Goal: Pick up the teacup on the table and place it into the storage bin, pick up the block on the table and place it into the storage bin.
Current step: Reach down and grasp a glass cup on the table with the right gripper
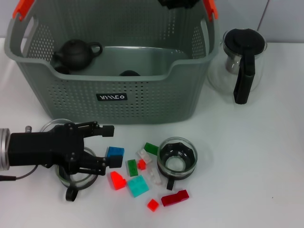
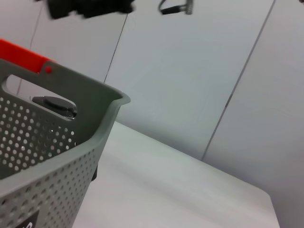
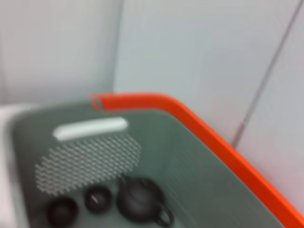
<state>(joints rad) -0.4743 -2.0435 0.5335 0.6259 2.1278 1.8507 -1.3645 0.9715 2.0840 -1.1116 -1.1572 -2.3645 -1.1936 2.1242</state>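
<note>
Glass cup (image 1: pixel 71 178) mostly hidden under open left tool (image 1: pixel 110 145).

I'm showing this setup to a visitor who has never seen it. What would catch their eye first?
The big grey storage bin with orange handle clips fills the back of the white table, a dark teapot inside it. In front lies a bright scatter of blocks beside a glass teacup. The black left gripper reaches in from the left, fingers open well above the blocks.
</note>
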